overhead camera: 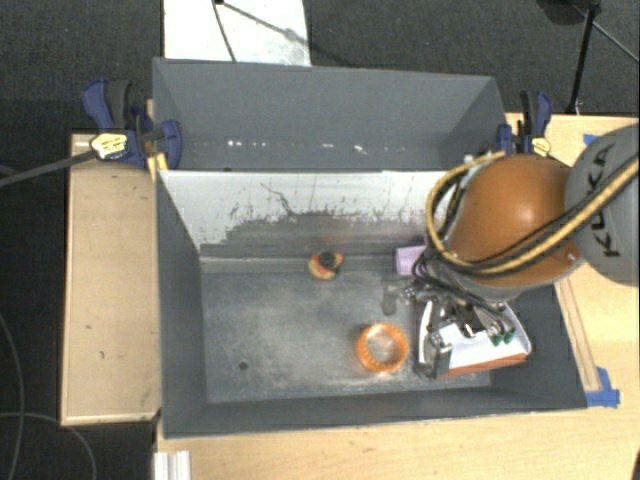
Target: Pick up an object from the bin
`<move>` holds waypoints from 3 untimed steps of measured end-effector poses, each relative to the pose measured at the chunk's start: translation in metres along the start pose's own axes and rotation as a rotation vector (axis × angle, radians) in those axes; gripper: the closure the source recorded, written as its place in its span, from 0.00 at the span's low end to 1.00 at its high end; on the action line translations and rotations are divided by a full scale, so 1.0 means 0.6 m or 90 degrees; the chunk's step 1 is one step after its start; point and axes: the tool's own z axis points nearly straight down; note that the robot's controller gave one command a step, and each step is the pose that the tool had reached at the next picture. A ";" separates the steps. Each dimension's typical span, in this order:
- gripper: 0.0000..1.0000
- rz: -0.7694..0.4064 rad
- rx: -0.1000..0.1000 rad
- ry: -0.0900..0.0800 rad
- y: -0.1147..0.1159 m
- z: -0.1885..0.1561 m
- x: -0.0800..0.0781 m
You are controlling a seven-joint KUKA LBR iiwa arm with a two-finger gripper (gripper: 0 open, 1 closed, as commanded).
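at the front wall of the bin [300, 408], near the front right corner, lies a flat white box [492, 352] with an orange-red side and a bit of green on top. the gripper [432, 356] is low over the left end of this box, close to the front wall. its dark metal parts cover that end of the box. so i cannot tell if the gripper is spread apart or pressed together, or if it touches the box at all. just beside the gripper, on its left, lies a round orange ring [382, 348] with a shiny see-through middle, a little back from the front wall.

left of the ring the grey floor is bare all the way to the left wall and the front left corner, so there is lots of free room there.

farther back, the big round orange cover [505, 223] of the arm, with its cables, hangs over the back right part of the bin and hides the floor under it. a small purple thing [408, 260] peeks out at its left side, and most of it is hidden. near the middle of the back wall sits a small round thing [325, 264]. it is yellow, red and dark, too small to make out, and well apart from the rest.
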 end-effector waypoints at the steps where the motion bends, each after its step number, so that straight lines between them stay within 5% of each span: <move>1: 0.00 0.112 0.000 -0.001 -0.007 0.056 0.013; 2: 0.00 0.001 0.000 0.001 0.003 0.092 0.003; 3: 1.00 0.037 -0.002 -0.004 0.007 0.152 -0.015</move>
